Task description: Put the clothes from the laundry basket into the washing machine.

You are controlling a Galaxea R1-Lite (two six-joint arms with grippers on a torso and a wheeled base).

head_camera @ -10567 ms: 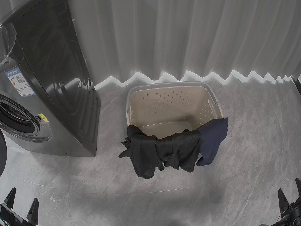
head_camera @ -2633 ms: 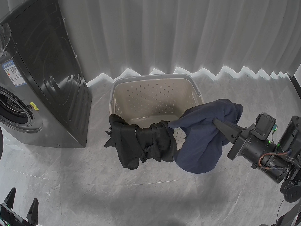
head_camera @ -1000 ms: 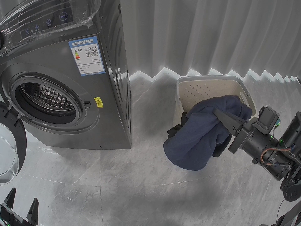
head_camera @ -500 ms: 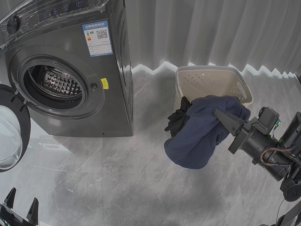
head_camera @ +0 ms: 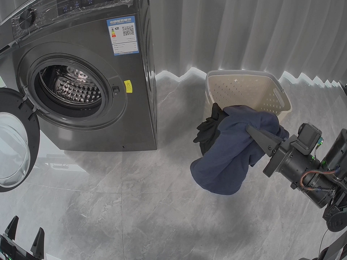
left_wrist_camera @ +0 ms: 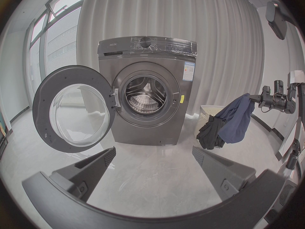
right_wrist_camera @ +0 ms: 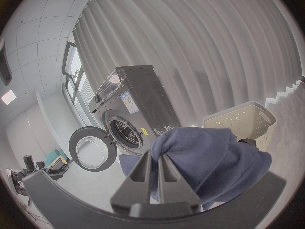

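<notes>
One garment is up: the navy top hangs from the right pincer, which is clamped shut on a bunched fold at its upper end. The rest of the cloth droops below and just ahead of the tips, long axis approx. vertical. Can't tell if its far edge is clear of the laundry basket. The black garment lies over the basket rim just beyond the tips.

The washing machine stands well apart from this pincer, off to its left. Its drum mouth faces out and the door is swung wide on the far side.

The left pincer sits low w/ jaws spread and empty, drum mouth straight ahead of it. It looks the nearer one, but the right has the load.

Next move, I'd say, is a sideways carry to the left. The low-hanging tail may catch the mouth's lower lip.
</notes>
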